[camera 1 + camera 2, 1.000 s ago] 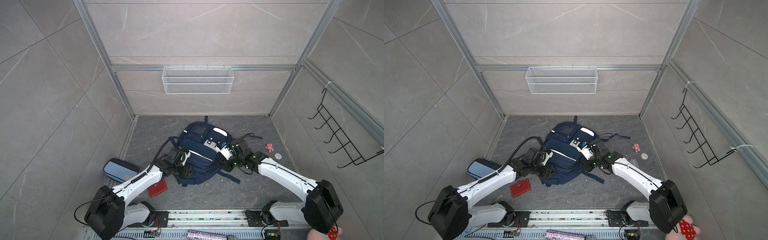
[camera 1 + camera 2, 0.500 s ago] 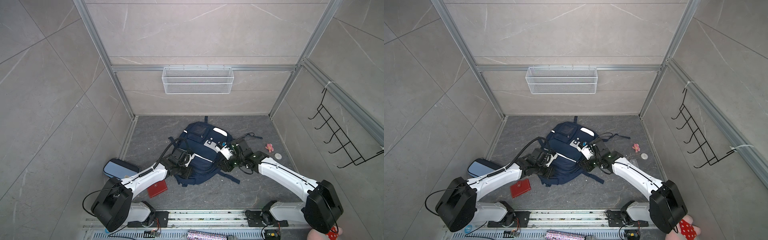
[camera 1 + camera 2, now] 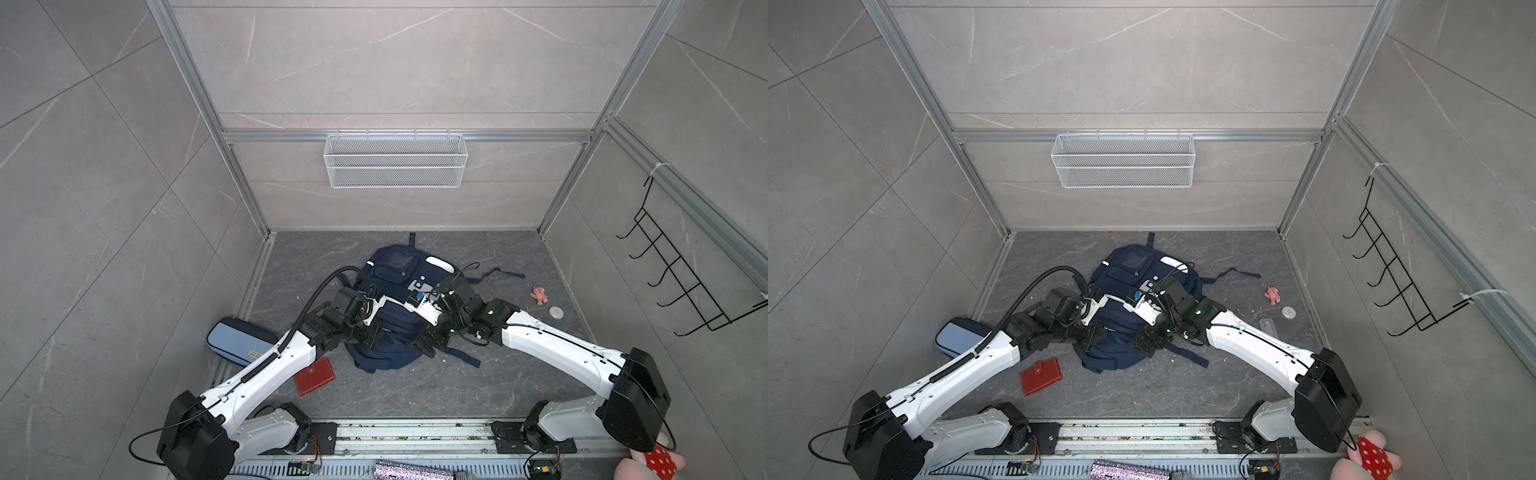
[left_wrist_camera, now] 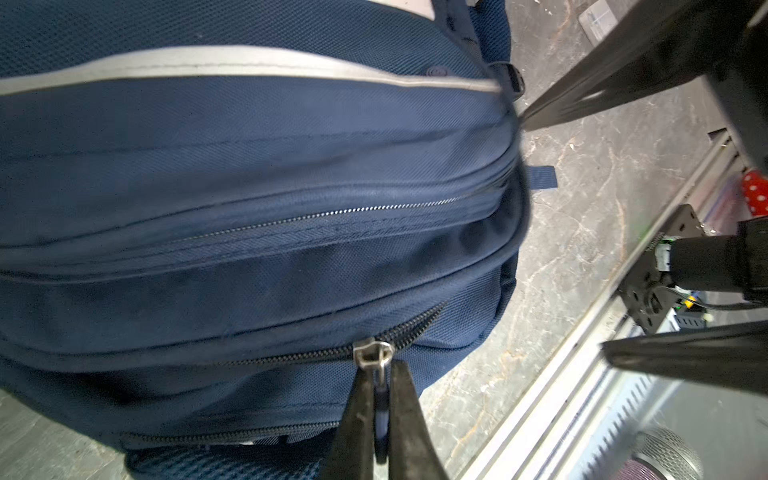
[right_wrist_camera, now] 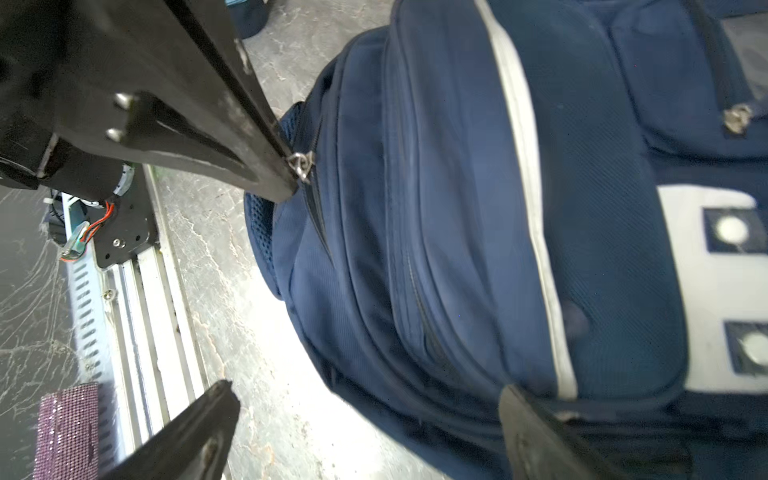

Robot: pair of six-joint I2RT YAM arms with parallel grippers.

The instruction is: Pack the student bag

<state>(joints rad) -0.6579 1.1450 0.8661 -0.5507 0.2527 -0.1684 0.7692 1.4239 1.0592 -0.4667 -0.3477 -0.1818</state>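
1. A red wallet lies on the floor just off the near left corner of the bag. A blue case lies further left of the bag, against the left wall.
2. The left gripper is at the bag's near end, clamped tight on the zip pull of the nearest zip. The metal slider sits just past its fingertips.
3. The right gripper is at the bag's near right side, its jaws spread wide and gripping nothing. One finger lies over the bag's fabric and seems to touch it, though blur makes that unsure. The other hangs over the floor beside the bag.
4. The bag lies front-up on the floor between the two arms, its straps trailing to the right.
5. A pink toy and a white disc lie right of the bag, well apart from it.
6. A wire basket hangs on the wall beyond the bag's far end.
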